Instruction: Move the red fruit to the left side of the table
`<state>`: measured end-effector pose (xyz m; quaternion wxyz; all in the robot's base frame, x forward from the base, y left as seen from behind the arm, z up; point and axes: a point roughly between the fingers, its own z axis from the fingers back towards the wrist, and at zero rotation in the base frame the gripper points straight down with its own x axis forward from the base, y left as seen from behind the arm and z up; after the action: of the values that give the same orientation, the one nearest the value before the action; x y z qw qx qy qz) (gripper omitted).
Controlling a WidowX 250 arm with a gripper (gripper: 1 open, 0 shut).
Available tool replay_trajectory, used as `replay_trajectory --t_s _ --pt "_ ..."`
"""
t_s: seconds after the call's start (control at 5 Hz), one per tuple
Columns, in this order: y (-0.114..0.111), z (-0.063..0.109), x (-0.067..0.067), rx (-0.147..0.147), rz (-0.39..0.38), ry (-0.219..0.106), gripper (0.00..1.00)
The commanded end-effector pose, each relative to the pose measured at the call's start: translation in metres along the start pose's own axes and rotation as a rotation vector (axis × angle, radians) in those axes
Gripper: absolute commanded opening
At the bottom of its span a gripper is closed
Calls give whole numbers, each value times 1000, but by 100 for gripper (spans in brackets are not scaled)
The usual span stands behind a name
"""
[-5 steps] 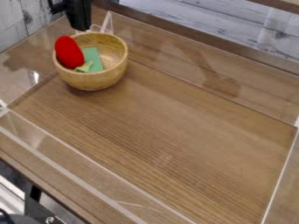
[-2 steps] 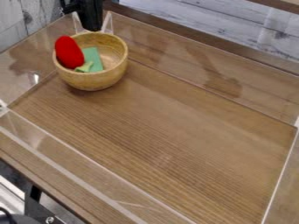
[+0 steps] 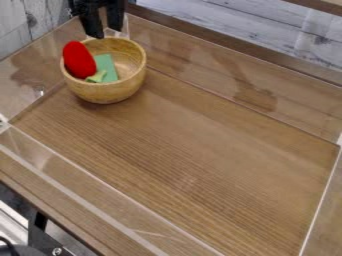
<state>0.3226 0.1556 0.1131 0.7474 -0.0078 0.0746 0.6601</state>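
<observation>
The red fruit (image 3: pixel 76 57) is a glossy red strawberry shape lying inside the round wooden bowl (image 3: pixel 123 88) at the table's far left corner. It leans against the bowl's left wall, next to a flat green block (image 3: pixel 106 68). My black gripper (image 3: pixel 102 30) hangs just behind and above the bowl at the top edge of the view. It points down with its two fingers spread apart and nothing between them. It does not touch the fruit. The brown wood-grain table (image 3: pixel 201 150) fills the rest of the view.
Low clear plastic walls (image 3: pixel 54 165) run along the table's edges. A pale plank wall (image 3: pixel 267 25) stands behind the table. Dark reflections show on the plastic at the right rear (image 3: pixel 261 97).
The gripper's fingers were together before and now stand apart. The fruit, the green block and the bowl have not moved.
</observation>
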Motion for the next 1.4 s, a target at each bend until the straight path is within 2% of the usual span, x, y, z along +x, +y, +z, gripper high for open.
replay_trajectory --t_s 0.0,0.4,0.6,0.8,1.0,1.2 --pt "4 40 -8 -85 -12 -68 100" --pt "11 51 -22 -85 -37 -71 100" --pt "13 52 -23 -78 -38 -76 100" --pt "11 46 -23 -68 -40 -85 0" --pt "12 43 -23 -59 -38 -92 100" --pt "12 42 -24 -50 -34 -95 100"
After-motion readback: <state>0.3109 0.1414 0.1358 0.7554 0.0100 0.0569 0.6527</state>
